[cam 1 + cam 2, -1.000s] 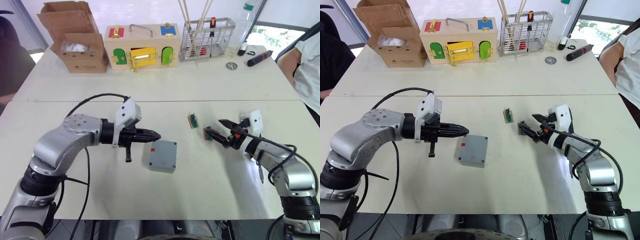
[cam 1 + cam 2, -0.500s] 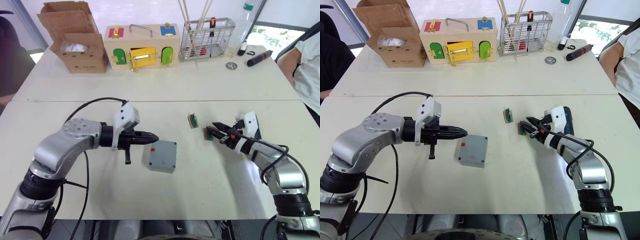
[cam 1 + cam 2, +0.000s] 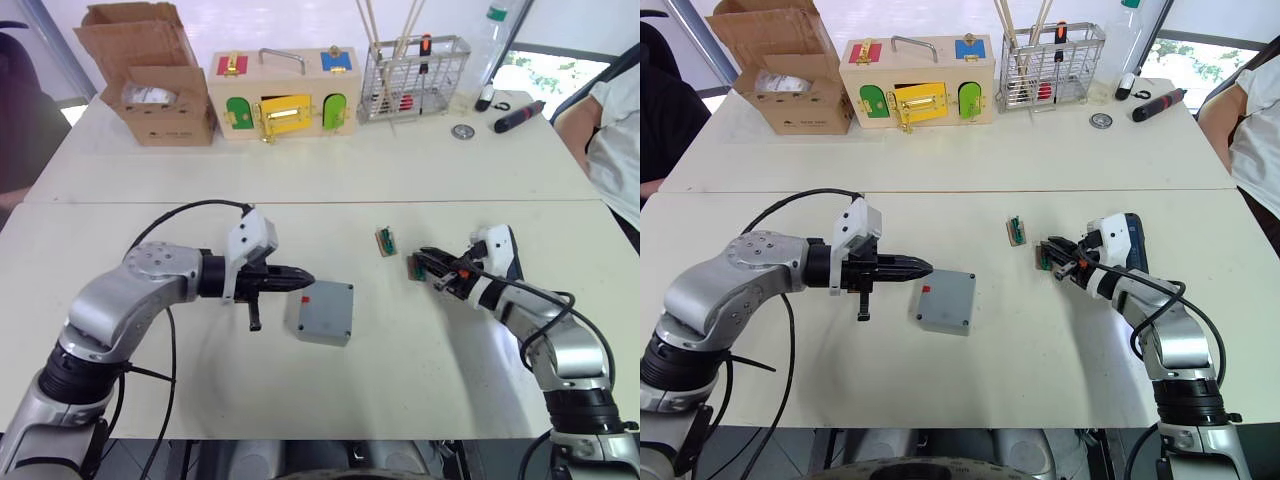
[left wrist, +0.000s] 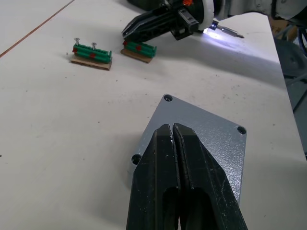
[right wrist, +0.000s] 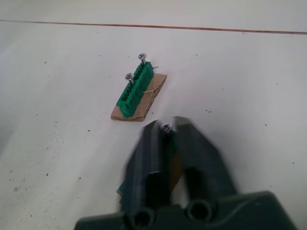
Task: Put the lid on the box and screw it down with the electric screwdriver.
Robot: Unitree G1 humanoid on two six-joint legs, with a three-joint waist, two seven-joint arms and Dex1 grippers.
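Lid (image 4: 201, 139) is already lying on the box (image 3: 322, 312), its corner holes showing, directly under the tip of our left claw (image 3: 303, 279), whose fingers are pressed together on nothing, hovering above it. We are nipping our right claw (image 3: 424, 262) onto a screw (image 5: 166, 127) from the green holder (image 3: 414, 267) beneath it. Behind that claw, the screwdriver (image 3: 1132, 243) is waiting.

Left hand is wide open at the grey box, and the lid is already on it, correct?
Not open: the left wrist view shows the left hand shut, its tips over the lid, which already sits on the box.
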